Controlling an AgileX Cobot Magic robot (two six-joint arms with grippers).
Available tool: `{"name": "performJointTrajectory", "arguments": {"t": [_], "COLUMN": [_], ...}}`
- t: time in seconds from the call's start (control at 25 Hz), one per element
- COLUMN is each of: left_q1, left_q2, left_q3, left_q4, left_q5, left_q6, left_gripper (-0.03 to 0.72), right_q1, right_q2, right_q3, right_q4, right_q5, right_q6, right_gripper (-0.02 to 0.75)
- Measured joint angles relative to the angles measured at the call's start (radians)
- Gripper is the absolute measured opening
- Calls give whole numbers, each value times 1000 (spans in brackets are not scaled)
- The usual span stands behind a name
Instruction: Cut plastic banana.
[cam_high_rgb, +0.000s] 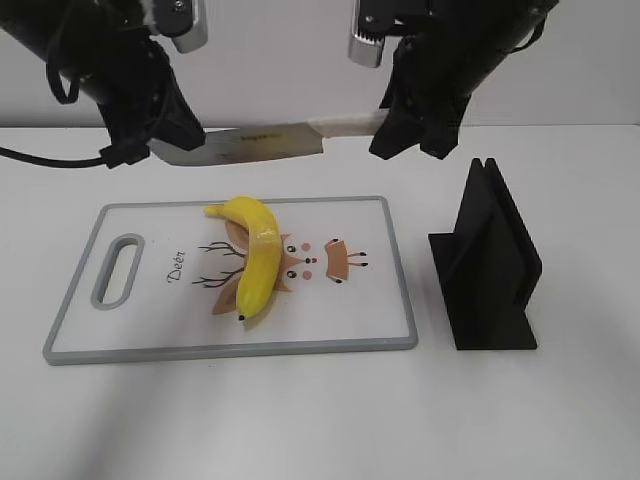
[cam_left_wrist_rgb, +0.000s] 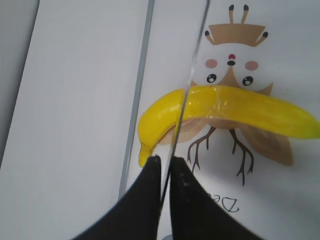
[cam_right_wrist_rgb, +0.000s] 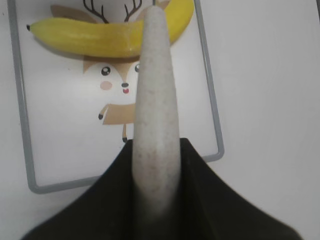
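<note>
1. Both pincers are clamped on one tool: the left gripper (cam_high_rgb: 165, 140) is pinched tight on the thin flat blade of the pale-handled kitchen knife (cam_high_rgb: 270, 143), and the right gripper (cam_high_rgb: 410, 135) is clenched round its speckled off-white handle, as is shown in the right wrist view.
2. Neither pincer is touching the fruit — the knife is held level above the far edge of the grey-rimmed white cutting board (cam_high_rgb: 390, 270).
3. On the board's middle, over a printed deer, the glossy yellow plastic banana (cam_high_rgb: 255, 265) is lying loose, with one dark tip near and its curved end far.
4. It is judged to be light, stiff and slippery, so rolling under the blade may be expected.
5. A faint seam (cam_left_wrist_rgb: 216, 100) is seen across its middle — probably the intended place to cut.
6. At the right, apart from the board, a black slotted stand (cam_high_rgb: 490, 265) is standing.
</note>
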Motion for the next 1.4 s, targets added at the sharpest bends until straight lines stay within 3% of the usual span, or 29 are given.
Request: {"name": "performJointTrajectory", "arguments": {"t": [0.16,0.52,0.96,1.4], "left_q1": [-23,-37,-37,-31], "left_q2": [8,42,336,296], "left_q3": [0,0,-29,-76], "left_q4": [19,54,9,70], "left_q5": [-2,-10,-49,39], "left_q6": [-6,-24,-36,-76], "left_gripper": [5,1,5,-9], "right_q1": [4,4,-7,-3], "right_q2": [30,77,349,257], "right_q3": [-1,-2,-10,-44], "right_q4": [-90,-106,-169,-203], "right_q5": [21,18,-30,-13], "right_q6": [49,66,66,68], "right_gripper": [174,177,184,188]}}
